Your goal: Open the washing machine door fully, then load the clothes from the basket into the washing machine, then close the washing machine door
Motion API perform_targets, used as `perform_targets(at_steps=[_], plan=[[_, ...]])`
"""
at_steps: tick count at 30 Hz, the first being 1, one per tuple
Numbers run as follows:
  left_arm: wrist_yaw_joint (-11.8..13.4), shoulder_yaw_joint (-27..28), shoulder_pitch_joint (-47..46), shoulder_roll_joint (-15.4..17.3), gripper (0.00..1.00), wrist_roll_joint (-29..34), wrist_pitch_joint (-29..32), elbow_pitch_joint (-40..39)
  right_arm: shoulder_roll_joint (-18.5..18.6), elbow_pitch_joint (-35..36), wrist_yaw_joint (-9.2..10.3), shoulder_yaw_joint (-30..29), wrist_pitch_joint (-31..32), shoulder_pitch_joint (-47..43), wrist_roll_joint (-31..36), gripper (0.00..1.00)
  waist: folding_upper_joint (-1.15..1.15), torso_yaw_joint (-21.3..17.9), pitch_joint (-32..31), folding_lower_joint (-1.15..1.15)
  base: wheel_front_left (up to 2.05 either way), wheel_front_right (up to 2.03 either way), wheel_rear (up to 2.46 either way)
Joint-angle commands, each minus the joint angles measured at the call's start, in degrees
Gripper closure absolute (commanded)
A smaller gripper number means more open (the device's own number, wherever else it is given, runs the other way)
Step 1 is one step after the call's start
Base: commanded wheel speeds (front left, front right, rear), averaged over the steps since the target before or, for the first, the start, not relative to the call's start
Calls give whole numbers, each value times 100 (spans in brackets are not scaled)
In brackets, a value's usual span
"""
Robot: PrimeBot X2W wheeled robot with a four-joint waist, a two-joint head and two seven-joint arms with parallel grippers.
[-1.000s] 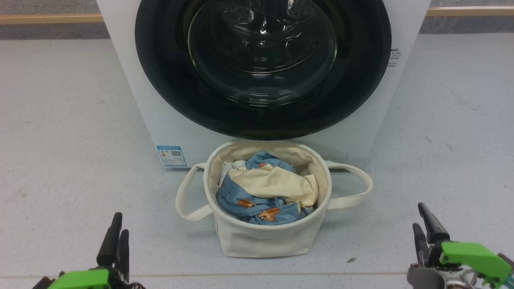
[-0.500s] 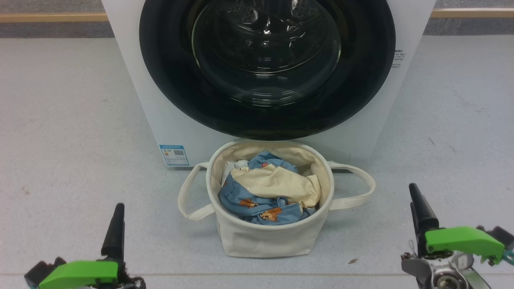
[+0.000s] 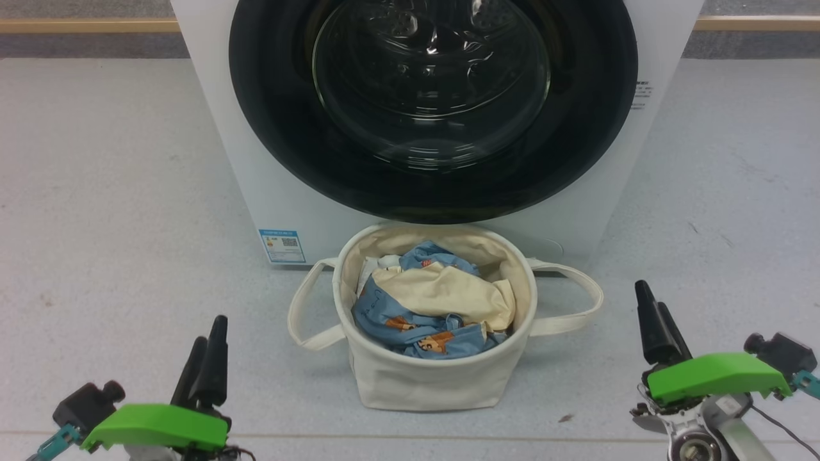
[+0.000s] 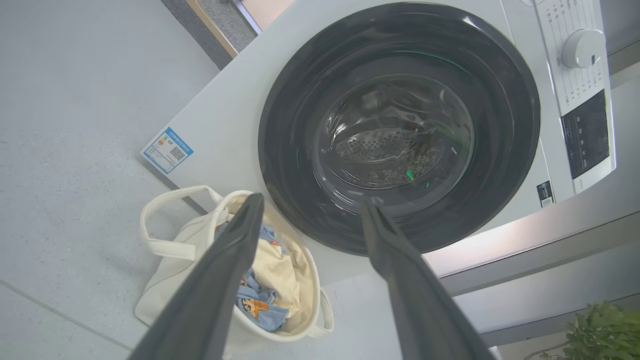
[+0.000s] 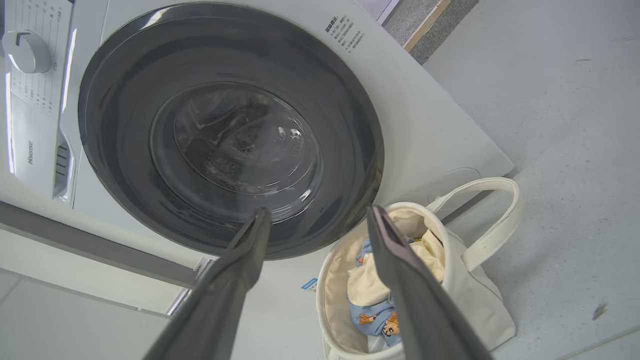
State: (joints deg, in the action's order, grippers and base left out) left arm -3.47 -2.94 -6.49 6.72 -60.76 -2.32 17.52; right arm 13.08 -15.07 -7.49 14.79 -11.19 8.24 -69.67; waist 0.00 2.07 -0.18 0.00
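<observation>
The white washing machine [image 3: 211, 128] stands straight ahead, and its washing machine door [image 3: 275, 147], black-rimmed with a glass bowl, lies shut against it. The cream basket [image 3: 435, 378] sits on the floor right in front, holding the clothes [image 3: 442, 294], blue bear-print fabric and a cream-yellow piece. My left gripper [image 3: 211, 330] hovers open at the lower left, well clear of the basket. My right gripper [image 3: 651, 296] is open at the lower right, beside the basket's right handle. In the left wrist view the left gripper [image 4: 313, 199] points at the door [image 4: 280, 125]; in the right wrist view the right gripper [image 5: 318, 209] does too.
A blue label [image 3: 282, 245] marks the machine's lower left corner. The control panel with a round knob [image 4: 582, 47] runs along the machine's top. Pale grey floor spreads on both sides, a wooden skirting [image 3: 83, 25] lines the back wall, and a green plant [image 4: 600, 330] stands off to one side.
Both grippers have lifted and reached a little forward, staying open. The head camera has shifted slightly, sliding the machine and basket to the right in the picture.
</observation>
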Motion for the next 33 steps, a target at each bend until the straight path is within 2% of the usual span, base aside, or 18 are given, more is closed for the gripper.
perform_targets(at_steps=[1,33], plan=[[16,82,-350,132,0,145,-66,-185,29,162,0,24,-56,347,161,0,0,4,0,0,0,0,0],[-124,223,-781,160,0,2619,-618,113,-149,-146,0,224,-205,919,2759,0,0,171,12,0,0,0,0]])
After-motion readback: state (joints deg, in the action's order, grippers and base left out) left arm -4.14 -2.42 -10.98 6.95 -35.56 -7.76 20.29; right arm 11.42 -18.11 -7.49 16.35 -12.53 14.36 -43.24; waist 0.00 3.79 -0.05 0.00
